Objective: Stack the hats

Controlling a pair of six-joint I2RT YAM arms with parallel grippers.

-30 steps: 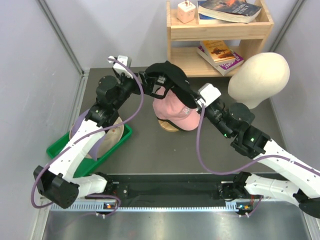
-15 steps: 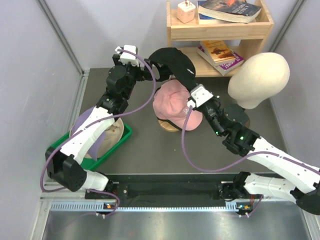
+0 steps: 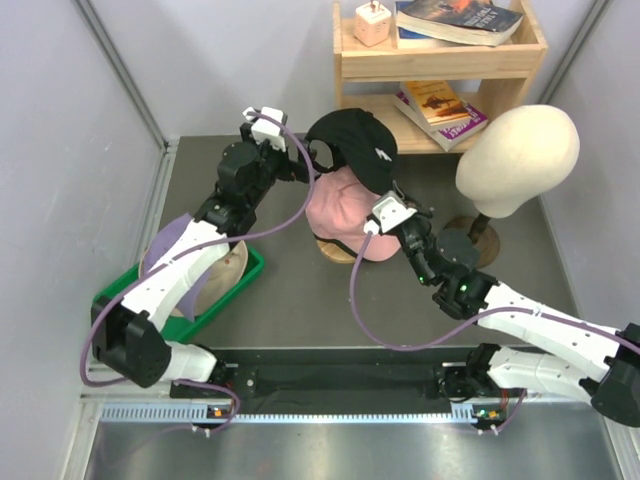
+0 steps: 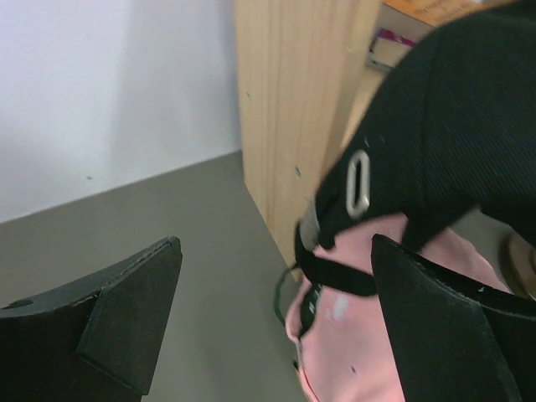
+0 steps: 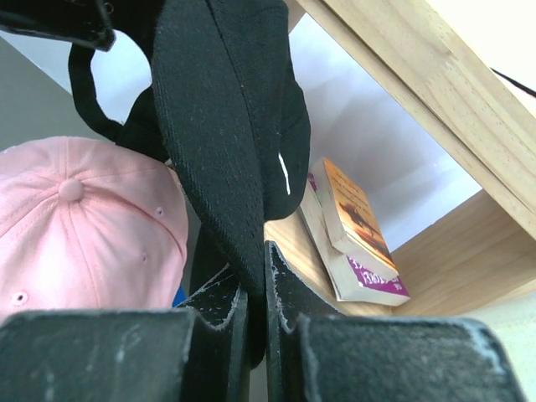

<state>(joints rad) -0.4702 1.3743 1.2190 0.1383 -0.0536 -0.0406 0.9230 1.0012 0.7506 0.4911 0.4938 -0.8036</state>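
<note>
right gripper (image 5: 255,289) pinched black cap (image 5: 226,126) by brim | left gripper (image 4: 274,276) gaped, holding nothing, upper centre | risk: one-sided hold could drop it askew on pink cap (image 3: 335,212)

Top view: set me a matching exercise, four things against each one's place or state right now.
Things:
1 black cap
2 pink cap
3 left gripper
4 mannequin head

Place or state:
A wide open
B on the wooden stand
C brim pinched in the right gripper
D right side, by the shelf

Pairs: 1-C, 2-B, 3-A, 4-D
</note>
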